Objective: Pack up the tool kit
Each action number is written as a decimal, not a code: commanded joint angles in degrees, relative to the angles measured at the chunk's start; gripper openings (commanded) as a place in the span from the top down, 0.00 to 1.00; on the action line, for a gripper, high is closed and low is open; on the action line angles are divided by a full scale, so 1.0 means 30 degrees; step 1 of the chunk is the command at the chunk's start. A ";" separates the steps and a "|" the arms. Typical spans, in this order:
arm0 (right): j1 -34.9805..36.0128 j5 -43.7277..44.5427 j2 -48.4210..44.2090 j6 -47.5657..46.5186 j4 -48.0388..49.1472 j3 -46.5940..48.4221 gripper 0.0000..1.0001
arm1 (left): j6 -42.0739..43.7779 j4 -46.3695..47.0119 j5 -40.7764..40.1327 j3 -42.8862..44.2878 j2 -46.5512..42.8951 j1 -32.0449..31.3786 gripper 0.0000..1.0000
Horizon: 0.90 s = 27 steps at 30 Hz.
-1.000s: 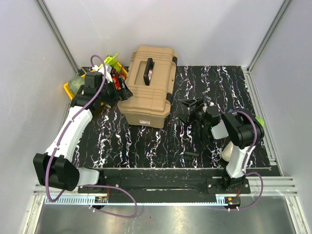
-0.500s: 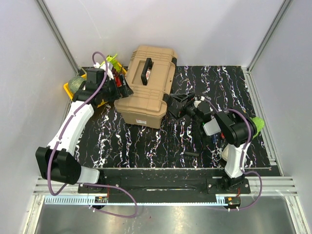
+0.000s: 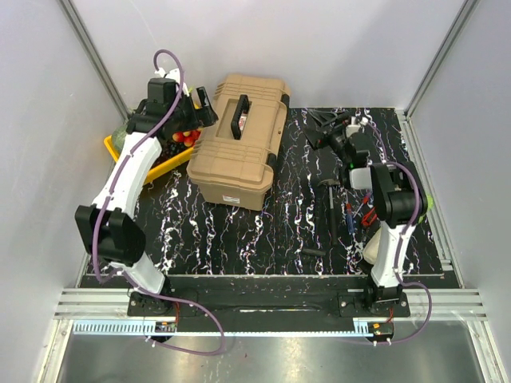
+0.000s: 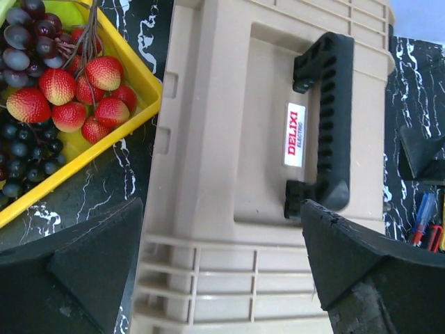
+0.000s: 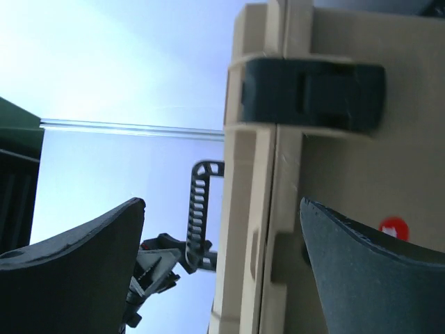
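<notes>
Nearest me, loose hand tools (image 3: 343, 209) lie on the surface (image 3: 239, 231) beside the right arm, at 4 o'clock from the toolbox (image 3: 239, 140). The toolbox sits shut toward 11 o'clock on the surface. Its long axis and handle (image 4: 327, 132) run roughly 12 to 6, with the latches on its 3 o'clock side. My right tool (image 5: 221, 205), fingers spread and empty, faces a latch (image 5: 313, 83); I judge it the nearer arm for unlatching. My left tool (image 4: 219, 209), likewise spread and empty, hovers above the lid's 9 o'clock edge, beside the yellow fruit tray (image 4: 90, 149).
</notes>
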 commanded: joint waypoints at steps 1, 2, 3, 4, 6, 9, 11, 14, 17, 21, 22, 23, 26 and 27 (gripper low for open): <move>0.0208 -0.0879 0.3007 0.0029 0.0825 0.3578 0.01 | 0.0378 0.0407 -0.0495 0.1898 0.1591 -0.0044 0.01; 0.0208 -0.0705 0.3361 0.0060 0.0505 0.4223 0.01 | 0.0377 0.0378 -0.0408 0.2220 0.1973 -0.0015 0.01; 0.0208 -0.0471 0.3684 -0.0143 -0.0165 0.4752 0.01 | 0.0348 0.0349 -0.0378 0.2426 0.2296 -0.0044 0.01; 0.0208 -0.0324 0.3890 -0.0493 -0.0781 0.5163 0.00 | 0.0348 0.0319 -0.0348 0.2689 0.2618 -0.0044 0.01; 0.0208 -0.0001 0.4300 -0.0992 -0.2218 0.5955 0.01 | 0.0289 0.0202 -0.0377 0.3216 0.3146 -0.0015 0.01; 0.0208 0.0117 0.5411 -0.0733 -0.2195 0.7388 0.01 | 0.0260 0.0114 -0.0699 0.3949 0.3849 -0.0015 0.01; 0.0208 0.0087 0.6290 -0.0206 -0.2135 0.8443 0.01 | 0.0202 0.0114 -0.0758 0.4302 0.4201 0.0073 0.01; 0.0324 0.0263 0.7434 0.0468 -0.2252 0.9500 0.01 | 0.0056 0.0114 -0.0963 0.4771 0.4816 0.0219 0.01; 0.0442 0.0205 0.8080 0.0733 -0.2457 1.0438 0.01 | -0.0208 0.0085 -0.1665 0.4801 0.5257 0.0395 0.01; 0.0705 0.0001 0.8725 0.0909 -0.2459 1.1201 0.01 | -0.0501 0.0230 -0.0792 0.4889 0.5842 0.0775 0.01; 0.0764 -0.0087 0.8987 0.1113 -0.2167 1.1405 0.01 | -0.0531 0.0347 -0.0411 0.4889 0.5989 0.0805 0.01; 0.0793 -0.0204 0.9222 0.1347 -0.1903 1.1697 0.01 | -0.0560 0.0464 -0.0059 0.4889 0.6135 0.0835 0.01; 0.1056 -0.0498 1.0042 0.2546 -0.0705 1.2372 0.01 | -0.0677 0.0874 0.1141 0.4918 0.6516 0.0951 0.01; 0.1115 -0.0614 1.0277 0.2927 -0.0236 1.2519 0.01 | -0.0764 0.0992 0.1523 0.4947 0.6663 0.1010 0.01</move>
